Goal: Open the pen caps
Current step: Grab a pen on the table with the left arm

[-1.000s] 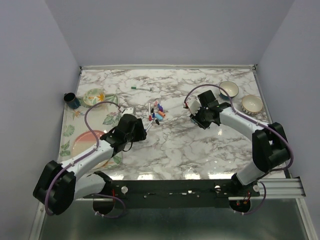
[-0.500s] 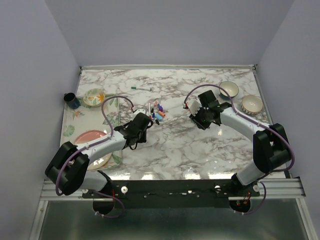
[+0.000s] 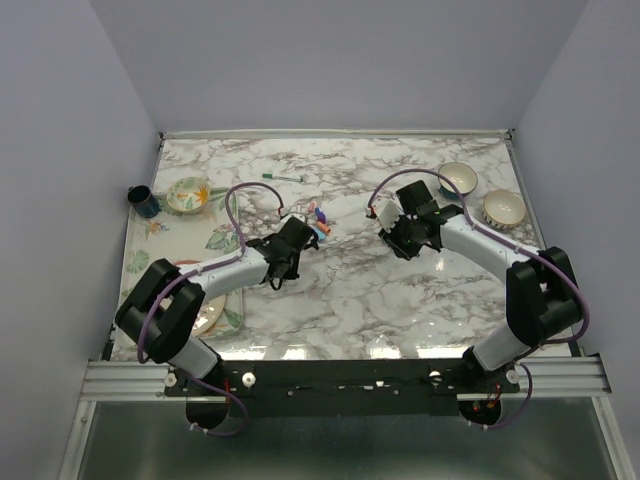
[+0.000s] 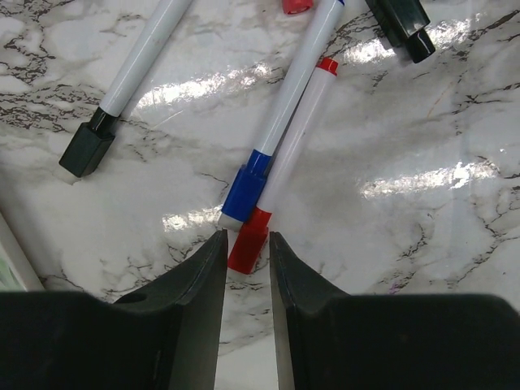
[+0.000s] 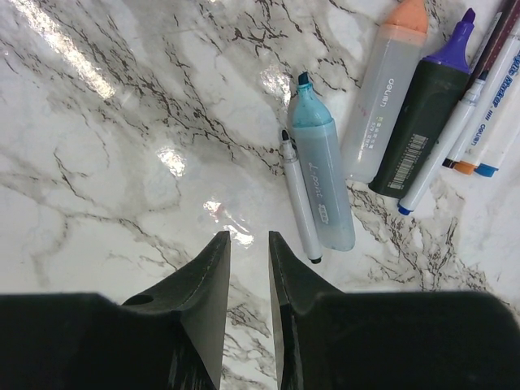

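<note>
— Left arm has stretched further toward the pen pile. Left gripper is a slit apart, empty.
— Red cap?
— At its tips, blue cap just beyond. Risk: the gap is narrow, so it may shove both pens. Right gripper is likewise parted and empty.

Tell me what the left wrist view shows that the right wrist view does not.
Left wrist only: capped pens, with a red cap between the left gripper's tips, a blue cap, a black cap. Right wrist only: uncapped markers, among them a teal highlighter, ahead of the right gripper. Both: the marble table and slightly parted fingers.
</note>
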Tool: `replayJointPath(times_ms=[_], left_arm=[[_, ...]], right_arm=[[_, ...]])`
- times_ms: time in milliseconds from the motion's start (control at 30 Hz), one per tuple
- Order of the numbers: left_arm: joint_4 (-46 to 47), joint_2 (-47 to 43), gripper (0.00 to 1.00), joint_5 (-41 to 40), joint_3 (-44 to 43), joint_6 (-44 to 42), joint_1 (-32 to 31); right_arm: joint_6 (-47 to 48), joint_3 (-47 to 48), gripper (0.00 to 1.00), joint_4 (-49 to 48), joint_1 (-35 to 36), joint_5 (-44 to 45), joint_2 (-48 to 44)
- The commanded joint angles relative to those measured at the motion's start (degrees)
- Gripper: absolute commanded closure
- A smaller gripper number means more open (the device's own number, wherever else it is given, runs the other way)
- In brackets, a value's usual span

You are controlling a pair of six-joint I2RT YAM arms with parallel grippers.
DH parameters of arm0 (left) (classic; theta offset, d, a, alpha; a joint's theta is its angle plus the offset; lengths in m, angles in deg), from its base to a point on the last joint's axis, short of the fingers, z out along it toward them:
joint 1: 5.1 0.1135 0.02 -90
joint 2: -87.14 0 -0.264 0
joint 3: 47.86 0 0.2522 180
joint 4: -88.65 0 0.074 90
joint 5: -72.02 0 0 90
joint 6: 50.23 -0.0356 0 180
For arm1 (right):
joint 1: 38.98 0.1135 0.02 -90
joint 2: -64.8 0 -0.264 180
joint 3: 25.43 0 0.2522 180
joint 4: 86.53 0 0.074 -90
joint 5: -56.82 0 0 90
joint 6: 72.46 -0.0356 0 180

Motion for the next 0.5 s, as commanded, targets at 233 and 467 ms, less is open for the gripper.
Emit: replayJointPath(times_ms=[233,467], left_arm=[[-2.65,1.85,0.66,2.75,-1.25,-0.31,-0.13],[-3.52,2.38,0.69,3.27,-1.25,-0.04,-0.22]], right_arm=[[0.59,0.85,0.68,1.36,-0.03,-1.81,-1.22],[0.59,0.85,0.68,1.37,-0.03,-1.98,-1.31]])
